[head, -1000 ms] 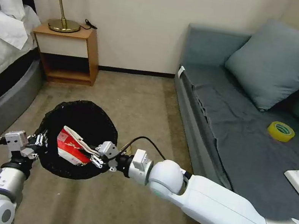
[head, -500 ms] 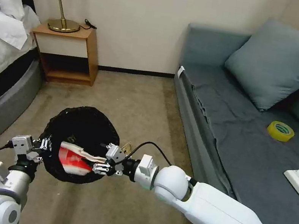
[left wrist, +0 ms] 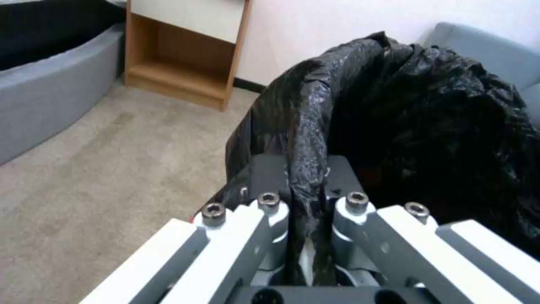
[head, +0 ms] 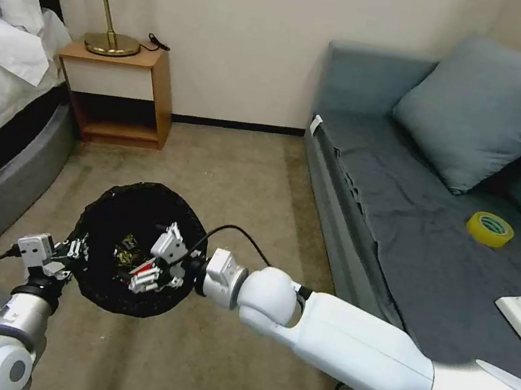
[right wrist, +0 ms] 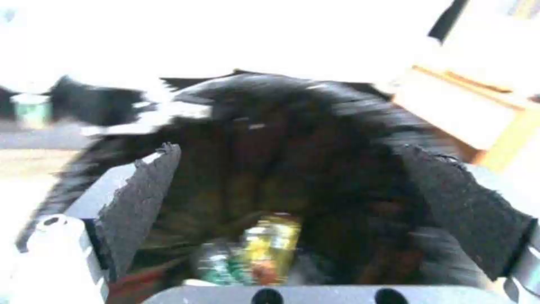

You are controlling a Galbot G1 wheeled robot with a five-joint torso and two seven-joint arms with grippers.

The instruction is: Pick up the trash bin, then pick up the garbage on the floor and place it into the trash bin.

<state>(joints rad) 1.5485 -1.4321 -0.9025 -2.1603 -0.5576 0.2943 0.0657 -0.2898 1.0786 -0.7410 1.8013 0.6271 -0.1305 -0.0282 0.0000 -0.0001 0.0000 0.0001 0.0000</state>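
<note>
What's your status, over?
Left gripper shut on trash bin rim. Right gripper open inside the bin, over the garbage at its bottom. Nothing in the way.

Trash bin (head: pixel 102 291): round, crinkled black liner folded over the rim, held up off the carpet, mouth facing up. One edge of the rim (left wrist: pixel 306 139) is pinched. Garbage inside: gold-brown wrapper (head: pixel 127 244) at the bottom, a bit of red carton (head: pixel 142 266), green-labelled bottle (right wrist: pixel 217 261) beside a yellowish piece, blurred.

Glossy black bag lines the trash bin (head: pixel 111 209) — red and yellow-green garbage (right wrist: pixel 264 249) inside.
</note>
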